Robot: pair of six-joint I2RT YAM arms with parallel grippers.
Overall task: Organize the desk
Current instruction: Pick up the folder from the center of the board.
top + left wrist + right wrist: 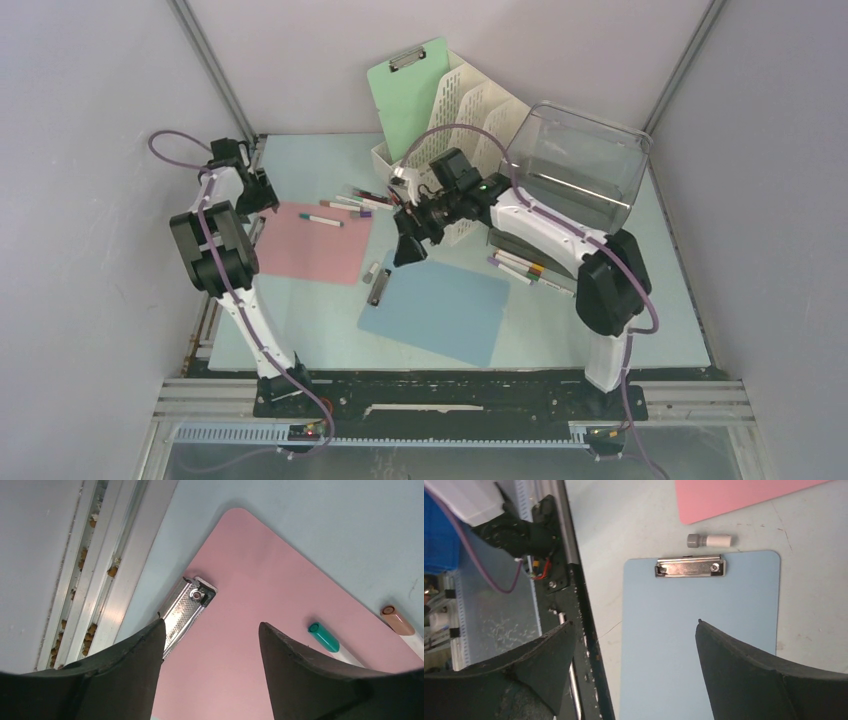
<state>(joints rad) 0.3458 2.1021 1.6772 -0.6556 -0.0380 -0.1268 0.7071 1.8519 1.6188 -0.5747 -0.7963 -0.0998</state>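
Observation:
The desk (600,300) is a pale mint-blue top. A pink clipboard (315,245) lies at the left and a darker blue clipboard (440,310) in the middle. My left gripper (262,200) is open and empty over the pink clipboard's (250,580) metal clip (187,607); in the left wrist view the gripper (211,625) straddles pink board and part of the clip. My right gripper (410,250) is open and empty above the blue clipboard (704,610), whose clip (690,566) lies ahead of the gripper (634,622).
A pale green clipboard (410,95) stands in a white file rack (470,110) at the back, beside a clear bin (580,165). Markers lie on the pink board (320,218), behind it (365,203) and at right (530,268). A short grey-capped piece (709,541) lies by the blue clip.

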